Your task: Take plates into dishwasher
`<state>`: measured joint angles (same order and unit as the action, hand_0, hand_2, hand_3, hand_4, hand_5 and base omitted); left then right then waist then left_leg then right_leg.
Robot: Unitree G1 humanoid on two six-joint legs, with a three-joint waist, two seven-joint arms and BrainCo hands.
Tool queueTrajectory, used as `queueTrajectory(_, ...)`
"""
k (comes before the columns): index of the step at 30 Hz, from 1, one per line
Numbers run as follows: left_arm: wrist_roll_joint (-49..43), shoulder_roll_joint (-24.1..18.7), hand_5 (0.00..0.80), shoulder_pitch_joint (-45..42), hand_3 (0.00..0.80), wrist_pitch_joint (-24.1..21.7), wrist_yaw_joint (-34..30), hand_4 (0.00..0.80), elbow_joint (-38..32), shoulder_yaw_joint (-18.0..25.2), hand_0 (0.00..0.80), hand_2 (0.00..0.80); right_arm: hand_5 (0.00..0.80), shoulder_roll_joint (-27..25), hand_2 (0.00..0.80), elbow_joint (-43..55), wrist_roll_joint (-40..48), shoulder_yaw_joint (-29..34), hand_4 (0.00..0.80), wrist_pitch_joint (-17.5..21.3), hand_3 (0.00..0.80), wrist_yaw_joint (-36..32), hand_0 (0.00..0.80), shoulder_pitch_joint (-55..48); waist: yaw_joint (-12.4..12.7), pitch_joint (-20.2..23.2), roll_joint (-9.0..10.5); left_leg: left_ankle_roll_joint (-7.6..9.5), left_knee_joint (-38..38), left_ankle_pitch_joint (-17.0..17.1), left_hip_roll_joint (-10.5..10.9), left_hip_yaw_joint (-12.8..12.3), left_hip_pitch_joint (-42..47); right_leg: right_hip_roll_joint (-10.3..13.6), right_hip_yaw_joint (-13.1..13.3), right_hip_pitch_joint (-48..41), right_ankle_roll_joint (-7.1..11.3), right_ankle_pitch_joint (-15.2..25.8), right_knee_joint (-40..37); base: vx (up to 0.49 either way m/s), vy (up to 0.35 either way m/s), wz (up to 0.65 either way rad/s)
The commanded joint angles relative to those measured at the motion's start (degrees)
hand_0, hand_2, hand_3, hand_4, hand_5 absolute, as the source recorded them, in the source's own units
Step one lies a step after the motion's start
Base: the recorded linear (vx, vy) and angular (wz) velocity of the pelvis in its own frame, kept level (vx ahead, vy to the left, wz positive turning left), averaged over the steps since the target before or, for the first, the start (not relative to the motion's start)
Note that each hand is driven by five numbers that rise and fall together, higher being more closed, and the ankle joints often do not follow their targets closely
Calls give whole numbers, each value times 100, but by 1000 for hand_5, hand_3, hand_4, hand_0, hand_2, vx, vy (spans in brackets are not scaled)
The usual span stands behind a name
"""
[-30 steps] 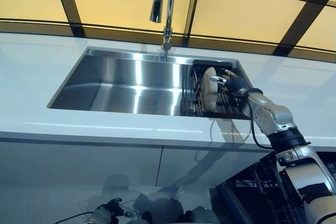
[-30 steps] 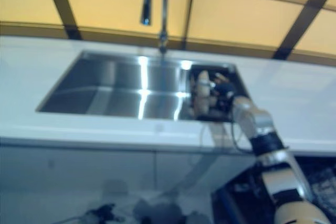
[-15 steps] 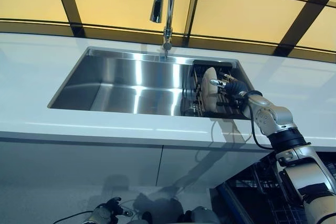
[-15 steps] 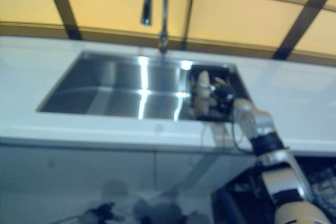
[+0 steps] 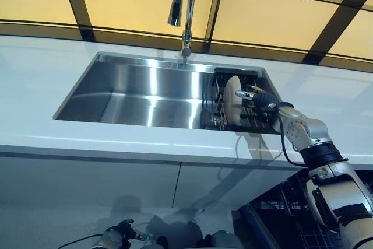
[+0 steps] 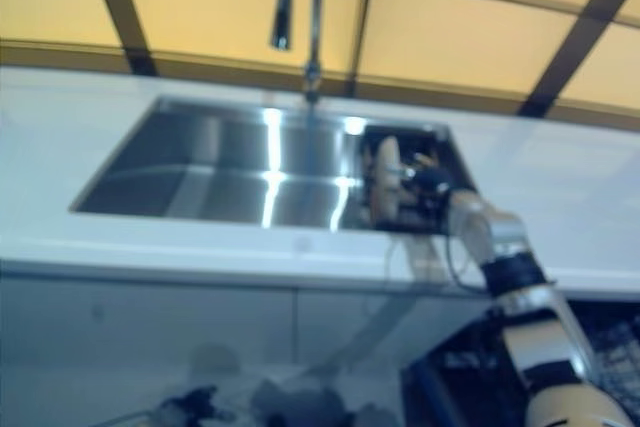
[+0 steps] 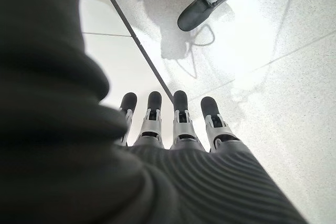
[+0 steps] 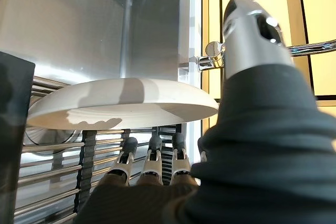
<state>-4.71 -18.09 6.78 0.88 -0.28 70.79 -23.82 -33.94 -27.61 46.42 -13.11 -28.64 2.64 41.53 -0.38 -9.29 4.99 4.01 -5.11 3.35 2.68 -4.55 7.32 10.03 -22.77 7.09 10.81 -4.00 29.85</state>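
Note:
A white plate [image 5: 232,106] stands on edge in a dark wire dish rack [image 5: 255,119] at the right end of the steel sink [image 5: 134,94]. My right hand [image 5: 261,98] reaches into the rack at the plate. In the right wrist view the plate [image 8: 126,103] lies between my straight fingers [image 8: 152,161] on one side and my thumb [image 8: 249,30] on the other; they are not closed on it. My left hand [image 7: 173,124] hangs low over the floor with straight fingers and holds nothing; it also shows in the left eye view [image 5: 116,238].
A tall faucet [image 5: 185,10] stands behind the sink. A white countertop [image 5: 35,86] surrounds the sink. The open dishwasher with its dark rack [image 5: 280,211] is below the counter at the lower right.
My right hand has edged slightly lower and back from the plate. The plate has not moved. The left hand stays where it was.

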Motion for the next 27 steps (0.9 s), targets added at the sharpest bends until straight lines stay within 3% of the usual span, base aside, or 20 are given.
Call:
queueTrajectory(1, 100, -8, 0, 220, 0, 1, 9, 0, -101, -32, 0, 0, 0, -198, 0, -16, 140, 119, 0, 154, 0, -48, 0, 405, 192, 151, 71, -139, 11, -575, 560, -52, 287, -82, -133, 508, 6, 2023, -605, 0, 0, 0)
queueTrajectory(27, 94, 14, 0, 234, 0, 19, 27, 0, -66, -3, 0, 0, 0, -7, 0, -38, 37, 89, 0, 107, 0, 9, 0, 255, 191, 133, 68, -125, 11, -579, 555, -51, 285, -110, -111, 505, -6, 1999, -614, 0, 0, 0)
